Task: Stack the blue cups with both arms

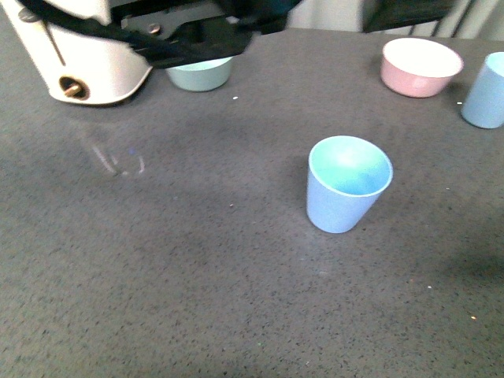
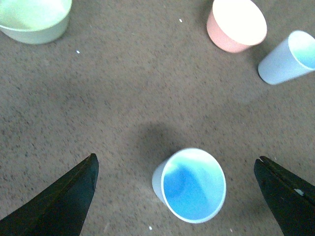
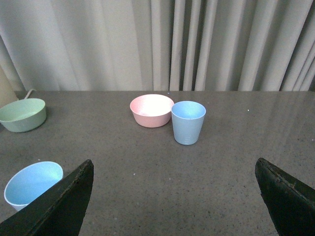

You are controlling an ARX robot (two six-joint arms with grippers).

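One light blue plastic tumbler (image 1: pixel 349 189) stands mid-frame on the grey speckled tabletop (image 1: pixel 197 276), well apart from the rest. The second light blue plastic tumbler (image 1: pixel 486 90) is at the upper right edge, round pink bowl (image 1: pixel 420 67) just left of it, pale green bowl (image 1: pixel 200 75) up top, left of centre.

No readable text, label, brand, number or sign anywhere.

Bright, even light; soft focus.
Pink bowl (image 2: pixel 239 19) blown out; faint glare on table (image 1: pixel 118 161).
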